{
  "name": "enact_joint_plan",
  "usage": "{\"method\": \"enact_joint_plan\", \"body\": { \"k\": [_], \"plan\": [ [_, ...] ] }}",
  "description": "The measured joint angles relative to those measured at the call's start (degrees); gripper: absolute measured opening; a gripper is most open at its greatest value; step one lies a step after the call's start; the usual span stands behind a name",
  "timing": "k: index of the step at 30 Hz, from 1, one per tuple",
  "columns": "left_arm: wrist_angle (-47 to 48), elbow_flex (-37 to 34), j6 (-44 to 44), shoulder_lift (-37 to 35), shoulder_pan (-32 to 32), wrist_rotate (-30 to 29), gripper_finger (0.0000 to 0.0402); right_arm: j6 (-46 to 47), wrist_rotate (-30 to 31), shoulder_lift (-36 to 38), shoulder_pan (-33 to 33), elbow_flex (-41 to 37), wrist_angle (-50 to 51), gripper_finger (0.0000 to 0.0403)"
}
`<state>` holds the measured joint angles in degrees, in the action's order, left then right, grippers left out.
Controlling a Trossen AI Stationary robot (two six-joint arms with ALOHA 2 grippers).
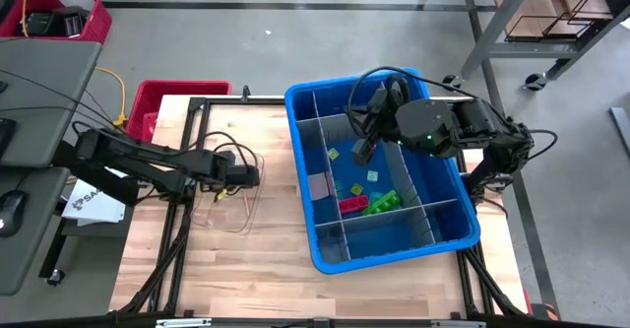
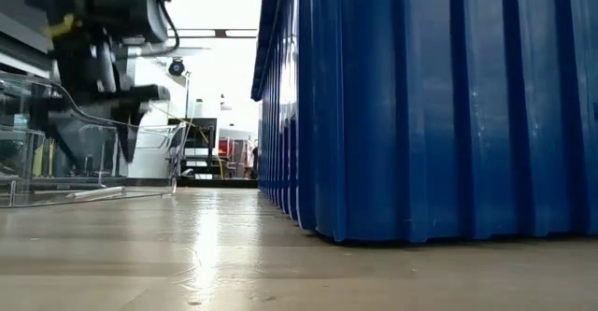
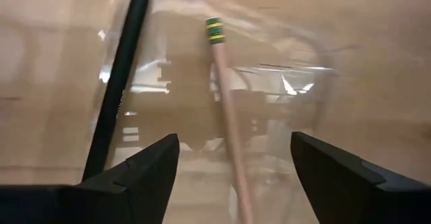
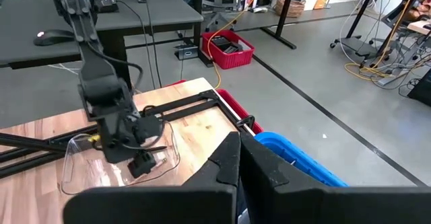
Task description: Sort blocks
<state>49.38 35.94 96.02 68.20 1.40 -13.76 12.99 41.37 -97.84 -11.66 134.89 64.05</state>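
Below the clenched right gripper (image 1: 362, 151), blocks (image 1: 372, 201) in the bin (image 1: 313, 99), seemingly untouched.

A blue bin (image 1: 448, 231) with grey divider panels (image 1: 330, 126) is seen on a pale wooden table (image 1: 246, 259). Within the bin, blocks (image 1: 366, 202) in yellow, green, pink and teal are shown. A clear, colourless container (image 4: 74, 158) is set on the wood, and in it a tan pencil (image 3: 232, 130) banded green and yellow at its end is seen beside a black stick (image 3: 118, 89). Both arms are dark. Red crates (image 1: 162, 99) are visible beyond the table, on a grey floor.
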Motion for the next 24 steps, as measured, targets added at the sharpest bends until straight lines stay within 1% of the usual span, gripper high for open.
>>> {"method": "enact_joint_plan", "body": {
  "k": [3, 7, 11, 13, 15, 17, 19, 20, 24],
  "plan": [
    [-3.0, -2.3, 1.1, 1.5, -1.6, 1.3, 0.0259, 0.0, -0.1, 0.0, 0.0, 0.0, 0.0, 0.0000],
    [-6.6, -3.5, 1.3, 4.2, -3.7, 1.2, 0.0232, 0.0, -0.2, 0.0, 0.0, 0.0, 0.0, 0.0000],
    [-8.9, -3.4, -1.1, 8.7, -5.5, 1.5, 0.0197, 0.0, -0.3, 0.0, 0.0, 0.0, 0.0, 0.0000],
    [-9.9, -3.3, -2.7, 10.9, -6.1, 2.4, 0.0170, 0.0, -0.5, 0.0, 0.0, 0.0, 0.0, 0.0000],
    [-12.0, -3.0, -3.8, 12.4, -6.3, 3.4, 0.0135, 0.0, -1.3, 0.0, 0.0, 0.0, 0.0, 0.0000],
    [-13.0, -3.0, -4.8, 12.8, -6.3, 3.7, 0.0089, 0.0, -2.3, 0.0, 0.0, 0.0, 0.0, 0.0000],
    [-13.8, -3.2, -5.0, 12.6, -6.3, 3.7, 0.0035, 0.0, -2.7, 0.0, 0.0, 0.0, 0.0, 0.0000],
    [-13.7, -3.2, -5.4, 12.1, -6.3, 3.7, 0.0020, 0.0, -2.7, 0.0, 0.0, 0.0, 0.0, 0.0000],
    [-10.0, -2.2, -7.0, 9.7, -6.3, 2.5, 0.0014, 0.0, -2.8, 0.0, 0.0, 0.0, 0.3, 0.0000]
  ]
}}
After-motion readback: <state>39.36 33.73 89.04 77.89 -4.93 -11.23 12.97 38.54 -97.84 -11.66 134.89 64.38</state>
